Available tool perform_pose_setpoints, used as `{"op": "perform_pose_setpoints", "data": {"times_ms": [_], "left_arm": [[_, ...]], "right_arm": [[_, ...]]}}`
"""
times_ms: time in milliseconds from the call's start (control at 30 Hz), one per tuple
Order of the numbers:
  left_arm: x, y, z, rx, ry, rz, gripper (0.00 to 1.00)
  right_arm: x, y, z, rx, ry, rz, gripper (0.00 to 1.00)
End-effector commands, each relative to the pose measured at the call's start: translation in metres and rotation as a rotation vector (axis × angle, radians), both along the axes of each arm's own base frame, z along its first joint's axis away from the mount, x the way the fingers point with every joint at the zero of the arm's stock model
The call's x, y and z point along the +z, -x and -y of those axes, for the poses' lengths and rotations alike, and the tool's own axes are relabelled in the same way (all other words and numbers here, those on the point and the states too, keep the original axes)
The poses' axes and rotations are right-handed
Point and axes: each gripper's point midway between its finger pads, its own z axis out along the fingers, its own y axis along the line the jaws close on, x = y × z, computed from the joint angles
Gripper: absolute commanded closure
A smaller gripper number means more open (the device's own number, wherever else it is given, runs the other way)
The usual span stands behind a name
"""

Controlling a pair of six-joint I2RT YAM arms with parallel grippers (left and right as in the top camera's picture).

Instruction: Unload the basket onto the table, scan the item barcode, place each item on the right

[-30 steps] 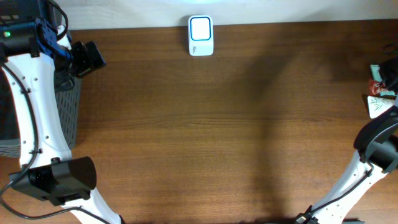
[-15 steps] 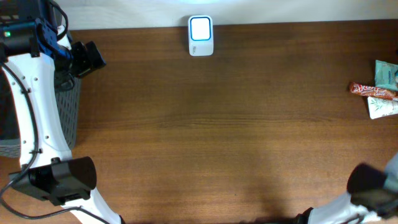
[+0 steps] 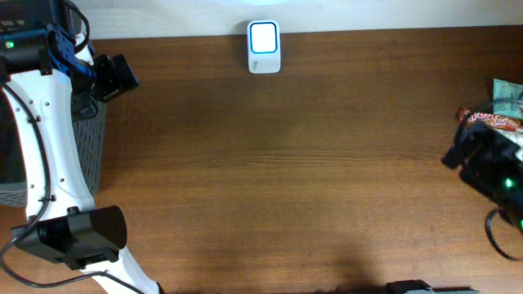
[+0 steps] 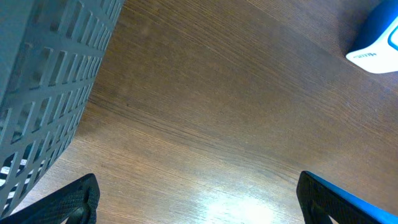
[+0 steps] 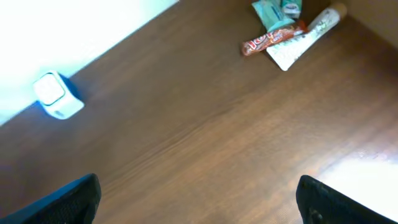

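Note:
The barcode scanner [image 3: 264,46], a white box with a lit blue face, stands at the table's far edge; it also shows in the right wrist view [image 5: 57,95] and the left wrist view [image 4: 379,37]. The items lie at the right edge: a red wrapper [image 3: 489,120] [image 5: 273,38], a teal packet [image 3: 508,96] [image 5: 273,14] and a white tube [image 5: 305,40]. My right gripper [image 3: 467,149] [image 5: 199,205] hovers open and empty just in front of them. Far to the left, my left gripper [image 3: 118,75] [image 4: 199,202] is open over bare wood, holding nothing.
A grey slatted basket [image 3: 88,143] [image 4: 43,81] stands at the table's left edge, under the left arm. The left arm's base [image 3: 78,237] sits at the front left. Brown wooden tabletop [image 3: 286,180] spans between scanner and items.
The right gripper has opened. Its arm left the items, swung toward the front right corner, then came back beside them. The red wrapper now lies uncovered. The left arm has not moved.

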Motion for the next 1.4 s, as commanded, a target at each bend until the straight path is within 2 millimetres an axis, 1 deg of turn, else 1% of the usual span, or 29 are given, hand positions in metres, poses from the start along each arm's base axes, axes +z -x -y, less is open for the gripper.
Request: {"op": "perform_pose_setpoints", "data": {"times_ms": [0, 67, 100, 133, 367, 467, 633, 700, 733, 767, 833, 933, 1000, 1100, 1200, 1367], "left_arm": [[0.006, 0.003, -0.002, 0.012, -0.001, 0.014, 0.01], [0.006, 0.003, -0.002, 0.012, -0.001, 0.014, 0.01], [0.006, 0.003, -0.002, 0.012, -0.001, 0.015, 0.01], [0.006, 0.003, -0.002, 0.012, -0.001, 0.015, 0.01], [0.006, 0.003, -0.002, 0.012, -0.001, 0.015, 0.01], [0.006, 0.003, -0.002, 0.012, -0.001, 0.015, 0.01], [0.006, 0.003, -0.002, 0.012, -0.001, 0.015, 0.01], [0.006, 0.003, -0.002, 0.012, -0.001, 0.014, 0.01], [0.006, 0.003, -0.002, 0.012, -0.001, 0.014, 0.01], [0.006, 0.003, -0.002, 0.012, -0.001, 0.015, 0.01], [0.006, 0.003, -0.002, 0.012, -0.001, 0.014, 0.01], [0.006, 0.003, -0.002, 0.012, -0.001, 0.014, 0.01], [0.006, 0.003, -0.002, 0.012, -0.001, 0.015, 0.01], [0.006, 0.003, -0.002, 0.012, -0.001, 0.014, 0.01], [0.006, 0.003, -0.002, 0.012, -0.001, 0.014, 0.01], [0.006, 0.003, -0.002, 0.012, -0.001, 0.015, 0.01]], "right_arm": [[-0.002, 0.005, -0.006, 0.027, -0.018, -0.003, 0.01], [-0.003, 0.004, -0.006, 0.027, -0.016, -0.005, 0.01], [-0.001, 0.005, 0.005, -0.016, 0.036, -0.005, 0.01], [0.0, 0.005, 0.008, -0.029, 0.049, -0.002, 0.01], [-0.002, 0.002, 0.008, -0.028, 0.05, -0.018, 0.01], [-0.01, 0.001, 0.008, -0.002, 0.074, -0.055, 0.01], [-0.05, 0.022, 0.009, 0.005, 0.082, -0.12, 0.01], [-0.077, 0.024, 0.008, 0.017, 0.084, -0.081, 0.01], [-0.089, 0.02, 0.002, 0.077, 0.09, -0.061, 0.01], [-0.104, 0.013, -0.008, 0.174, 0.104, -0.021, 0.01], [-0.129, 0.002, -0.02, 0.288, 0.13, 0.069, 0.01], [-0.171, -0.009, -0.028, 0.327, 0.131, 0.21, 0.01], [-0.192, -0.012, -0.033, 0.341, 0.126, 0.292, 0.01], [-0.211, -0.016, -0.038, 0.37, 0.149, 0.441, 0.01], [-0.217, -0.02, -0.047, 0.445, 0.203, 0.532, 0.01], [-0.218, -0.029, -0.05, 0.467, 0.238, 0.644, 0.01]]}}
